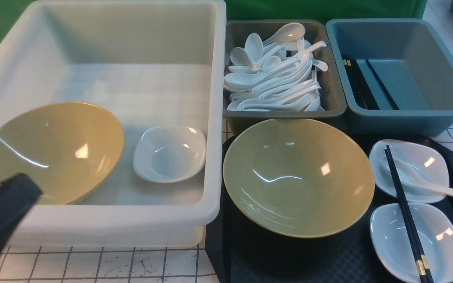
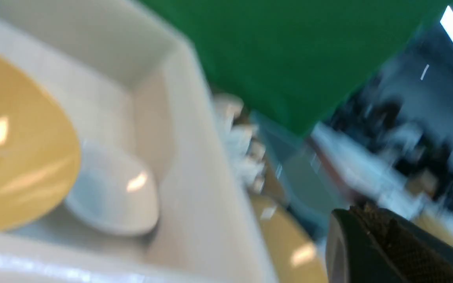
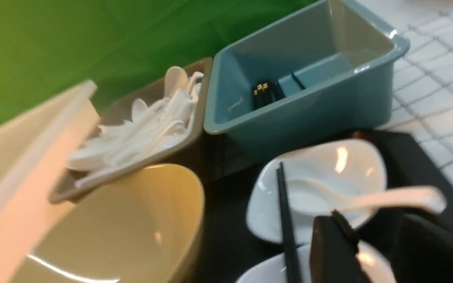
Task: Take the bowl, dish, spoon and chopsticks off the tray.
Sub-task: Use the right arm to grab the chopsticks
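Front view: nearest, the left hand (image 1: 14, 196), partly cut off, is clenched on nothing. On the black diamond-textured tray (image 1: 250, 259) sits the glossy olive-yellow bowl (image 1: 297, 177). Beside it, black gold-banded chopsticks (image 1: 405, 216) cross two white dishes (image 1: 391, 243), with the white spoon (image 1: 427, 182) in the farther. The right hand (image 3: 372, 239), visible only from its wrist, is released.

You've got a glossy bowl (image 1: 297, 177), smooth glaze w/ bright glints, on a matt black tray (image 1: 328, 261), plastic-looking, diamond-textured. Spoon (image 1: 427, 184) & white dishes (image 1: 442, 251): glossy, smooth. Chopsticks (image 1: 405, 218): black, slight sheen, shiny gold bands. White tub (image 1: 214, 118), grey bin (image 1: 334, 90), blue bin (image 1: 427, 51): smooth plastic, approx. satin. Backdrop (image 1: 321, 8): green, matt, looks like cloth.
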